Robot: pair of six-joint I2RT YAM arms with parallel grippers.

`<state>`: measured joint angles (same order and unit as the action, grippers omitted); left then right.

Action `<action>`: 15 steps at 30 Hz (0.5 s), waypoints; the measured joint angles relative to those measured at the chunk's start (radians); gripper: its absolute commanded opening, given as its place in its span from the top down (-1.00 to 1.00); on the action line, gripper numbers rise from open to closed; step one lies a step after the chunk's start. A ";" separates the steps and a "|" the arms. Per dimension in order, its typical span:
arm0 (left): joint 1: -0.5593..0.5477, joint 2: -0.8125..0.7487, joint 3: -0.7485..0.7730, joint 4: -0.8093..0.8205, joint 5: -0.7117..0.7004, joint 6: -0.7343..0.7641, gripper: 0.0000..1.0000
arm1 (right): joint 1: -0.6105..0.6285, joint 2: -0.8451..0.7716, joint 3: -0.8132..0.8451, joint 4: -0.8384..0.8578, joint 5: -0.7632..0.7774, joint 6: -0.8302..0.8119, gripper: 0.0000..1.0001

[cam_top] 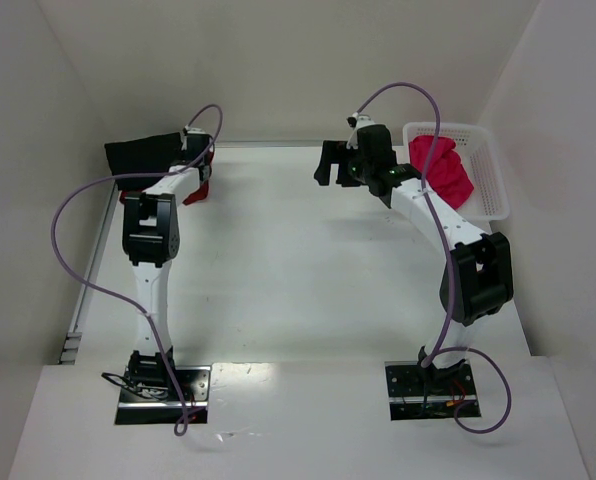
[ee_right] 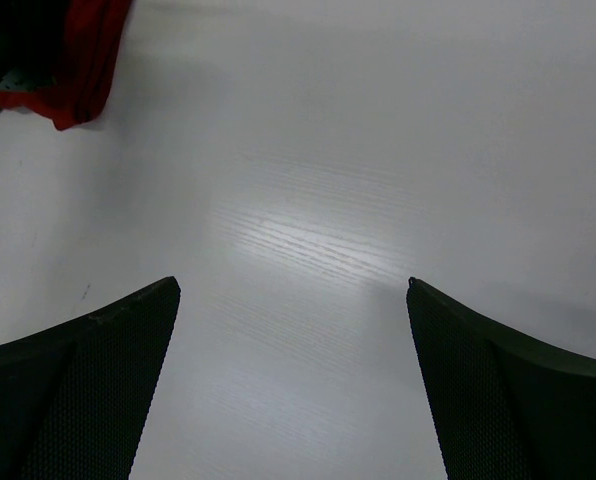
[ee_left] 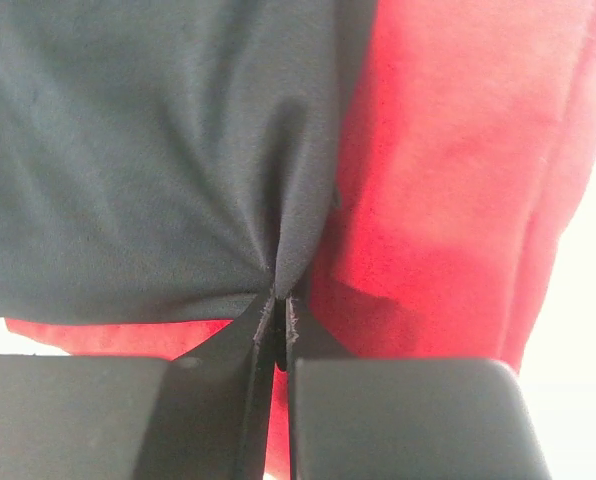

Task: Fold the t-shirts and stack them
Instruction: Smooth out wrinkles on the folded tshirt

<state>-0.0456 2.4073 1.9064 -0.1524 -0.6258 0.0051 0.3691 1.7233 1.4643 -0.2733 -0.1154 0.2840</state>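
Pinched black t-shirt [cam_top: 143, 155] at the far left corner of the white tabletop [cam_top: 298, 260].

Plain white walls on the left, far and right sides. Tightly closed left gripper [ee_left: 278, 310], with a small fold of the black cloth between its fingers. Black cloth lying on top of the dark red t-shirt [ee_left: 448, 170], long side along the far edge. Wide-open right gripper [ee_right: 291, 282], holding nothing, above the tabletop near the far middle. Bunched pink-red t-shirt [cam_top: 443, 170] in the white basket [cam_top: 490, 165] at the far right corner. Lots of open room across the middle, between the two arms.
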 measured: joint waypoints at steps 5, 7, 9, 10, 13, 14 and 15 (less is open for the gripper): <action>-0.032 -0.031 -0.029 -0.020 -0.005 0.016 0.84 | 0.000 0.000 -0.010 0.003 0.000 0.001 -1.00; -0.038 -0.055 -0.033 -0.037 -0.003 0.016 0.84 | 0.000 0.000 -0.022 0.003 0.000 0.002 -1.00; -0.041 -0.082 -0.033 -0.043 -0.003 0.016 0.86 | 0.000 0.000 -0.034 0.002 0.000 0.002 -1.00; -0.041 -0.095 -0.033 -0.045 -0.003 0.016 0.86 | 0.000 0.000 -0.036 0.003 0.000 0.002 -1.00; -0.041 -0.135 -0.033 -0.061 0.004 0.015 0.86 | 0.000 0.000 -0.039 0.004 0.000 0.004 -1.00; -0.041 -0.148 -0.033 -0.065 0.007 0.014 0.86 | 0.000 0.000 -0.039 0.004 0.000 0.005 -1.00; -0.039 -0.160 -0.033 -0.071 0.009 0.014 0.86 | 0.000 0.000 -0.039 0.004 -0.001 0.006 -1.00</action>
<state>-0.0849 2.2471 1.8732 -0.2237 -0.6167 0.0196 0.3691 1.7233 1.4250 -0.2695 -0.1162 0.2901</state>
